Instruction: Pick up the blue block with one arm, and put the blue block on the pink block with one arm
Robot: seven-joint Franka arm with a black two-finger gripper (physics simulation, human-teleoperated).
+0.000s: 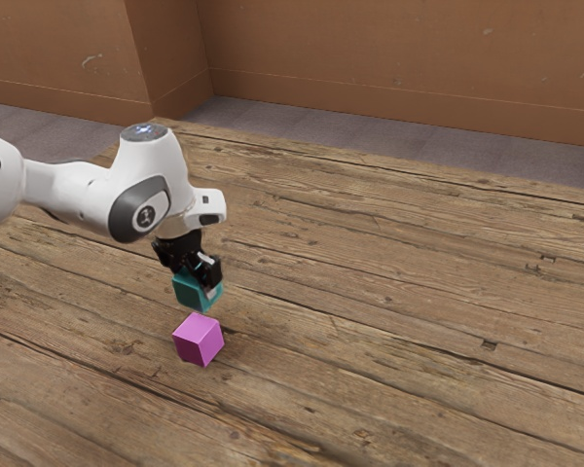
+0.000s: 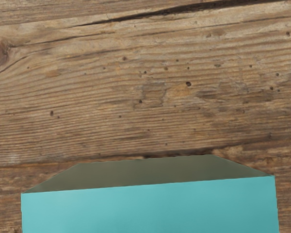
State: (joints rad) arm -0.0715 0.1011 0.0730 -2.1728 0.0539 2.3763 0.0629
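Left of centre in the exterior view, the gripper (image 1: 197,274) is clamped on the blue block (image 1: 191,291), which sits between its fingers. The block hangs off the wooden table (image 1: 419,292), just above the pink block (image 1: 198,339).

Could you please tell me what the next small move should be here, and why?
Probably a short, slow descent. The pincer is shut on the blue block, which hangs just above the pink block and looks roughly lined up with it in the exterior view, seemingly not yet resting on it. Lowering until the two touch should come before any release.
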